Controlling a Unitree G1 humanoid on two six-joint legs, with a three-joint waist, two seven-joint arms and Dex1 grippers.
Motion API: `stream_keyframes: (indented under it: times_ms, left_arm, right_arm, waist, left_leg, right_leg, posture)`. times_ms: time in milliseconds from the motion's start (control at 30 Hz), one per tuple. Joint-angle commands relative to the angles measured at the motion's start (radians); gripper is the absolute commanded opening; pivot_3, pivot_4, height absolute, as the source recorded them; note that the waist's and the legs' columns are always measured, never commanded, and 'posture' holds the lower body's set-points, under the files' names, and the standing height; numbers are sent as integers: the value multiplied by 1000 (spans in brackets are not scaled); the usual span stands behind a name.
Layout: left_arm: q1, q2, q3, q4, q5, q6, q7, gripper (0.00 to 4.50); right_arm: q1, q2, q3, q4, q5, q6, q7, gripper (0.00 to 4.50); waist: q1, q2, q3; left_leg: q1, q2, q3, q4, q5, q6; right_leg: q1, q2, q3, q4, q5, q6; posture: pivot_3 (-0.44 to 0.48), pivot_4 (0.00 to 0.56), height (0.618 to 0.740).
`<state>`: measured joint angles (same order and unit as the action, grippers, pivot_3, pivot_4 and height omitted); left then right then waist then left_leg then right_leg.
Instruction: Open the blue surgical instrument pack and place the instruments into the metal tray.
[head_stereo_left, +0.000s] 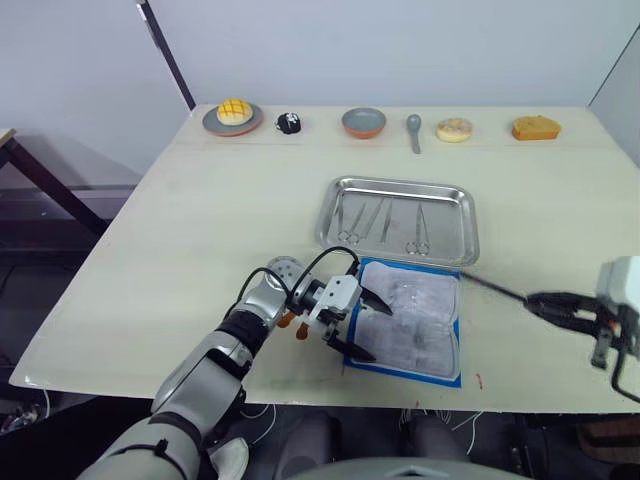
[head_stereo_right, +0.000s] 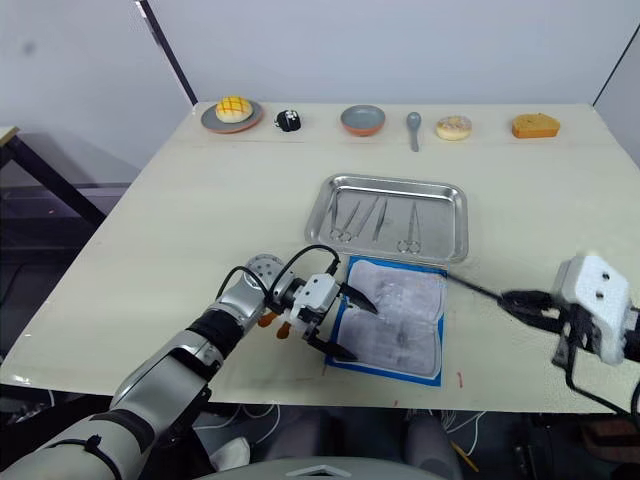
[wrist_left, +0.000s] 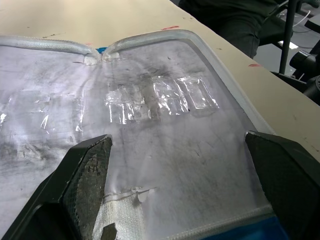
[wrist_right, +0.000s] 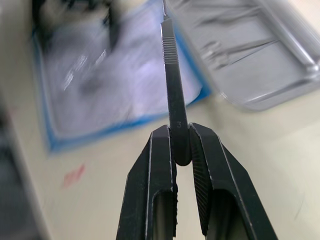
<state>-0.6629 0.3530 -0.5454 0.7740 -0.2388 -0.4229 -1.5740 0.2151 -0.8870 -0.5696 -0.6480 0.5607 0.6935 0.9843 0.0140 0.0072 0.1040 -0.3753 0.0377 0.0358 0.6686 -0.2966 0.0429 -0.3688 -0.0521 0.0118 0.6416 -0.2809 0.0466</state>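
While the left gripper (head_stereo_left: 362, 325) holds its jaws spread over the opened blue surgical instrument pack (head_stereo_left: 412, 322), the right gripper (head_stereo_left: 540, 303) pinches a scalpel handle (wrist_right: 171, 85). Bare counter (head_stereo_left: 210, 220) flanks the metal tray (head_stereo_left: 398, 219).

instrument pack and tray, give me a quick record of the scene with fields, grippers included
pack: blue surgical instrument pack lies open on the table, pale lining up, just in front of the tray
tray: metal tray holds several instruments
left gripper: left gripper open, over the pack's left edge
right gripper: right gripper shut on a slim scalpel handle, pointing toward pack and tray
far edge: plate, bowl, spoon
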Motion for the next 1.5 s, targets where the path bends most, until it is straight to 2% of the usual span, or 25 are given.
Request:
stream_keyframes:
  times_ms: [33, 267, 533, 833, 1000, 1433, 1467, 1500]
  left_arm:
    - [79, 4, -57, 116, 101, 20, -40, 4500]
    - [82, 2, -36, 112, 111, 36, -40, 4500]
    - [105, 11, -10, 80, 121, 47, -40, 4500]
    - [114, 4, 12, 67, 135, 56, -35, 4500]
    - [118, 3, 18, 63, 142, 57, -35, 4500]
    - [119, 4, 24, 65, 143, 49, -31, 4500]
    - [117, 2, 28, 64, 140, 49, -29, 4500]
    - [116, 1, 31, 63, 138, 50, -27, 4500]
  right_arm:
    - [-109, 43, 49, -13, 75, 128, -160, 53]
    - [-385, 155, 253, 77, 43, 311, -448, 53]
    - [-612, 335, 426, 225, -87, 360, -693, 53]
    - [-762, 554, 488, 465, -238, 369, -916, 53]
    - [-804, 624, 483, 530, -273, 427, -972, 53]
    - [-813, 656, 484, 588, -318, 451, -970, 53]
    - [-813, 655, 487, 591, -318, 442, -960, 483]
    - [-814, 655, 488, 593, -317, 436, -954, 483]
  waist:
    - [0, 0, 0]
    - [-1, 2, -1]
    - [-3, 8, -5]
    - [-8, 11, -7]
    - [-15, 12, -8]
    - [-21, 13, -8]
    - [-21, 13, -8]
    - [-21, 13, -8]
  left_leg:
    - [0, 0, 0, 0, 0, 0]
    - [-1, 1, -1, 0, 0, 0]
    - [-3, 0, 0, 0, 0, 0]
    - [-4, -1, 0, 0, 0, 0]
    - [-4, -1, -1, 0, 0, 0]
    - [-4, -1, -1, 0, 0, 0]
    - [-4, -1, -1, 0, 0, 0]
    - [-4, -1, -1, 0, 0, 0]
  right_leg:
    - [0, 0, 0, 0, 0, 0]
    - [-1, 0, 0, 0, 0, 0]
    - [-4, 0, 1, 1, 0, 0]
    - [-7, 2, 3, 3, 2, 3]
    - [-7, 2, 4, 4, 2, 3]
    - [-7, 2, 4, 4, 2, 4]
    - [-7, 2, 4, 4, 2, 4]
    - [-7, 2, 4, 4, 2, 4]
  posture:
    - [0, 150, 732]
    - [0, 150, 732]
    - [0, 150, 732]
    - [0, 150, 732]
    - [0, 150, 732]
    - [0, 150, 732]
    - [0, 150, 732]
    - [0, 150, 732]
